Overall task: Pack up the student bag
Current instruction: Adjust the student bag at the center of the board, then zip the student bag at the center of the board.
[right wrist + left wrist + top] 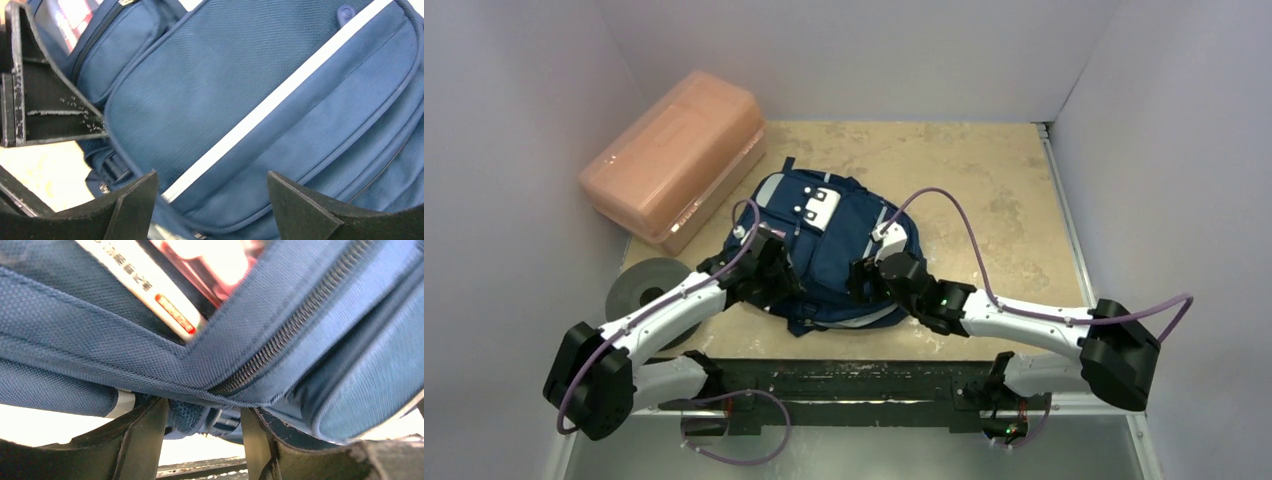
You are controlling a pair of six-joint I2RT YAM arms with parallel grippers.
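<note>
Beige mottled table (984,200): student bag (844,260) centre, pink box (674,160) far-left, grey disc (639,285) near-left.

**Both arms reach inward, fingers parted**

We see our left arm (664,310) run from its outward-set elbow up and to the right. Our right arm (1024,318) runs from its own outward-set elbow up and to the left. The two wrists face each other near the middle, close but not touching. Our left fingers (145,440) stand parted, with a clear gap between them. Our right fingers (300,205) are spread apart as well, their tips level with each other.
</note>
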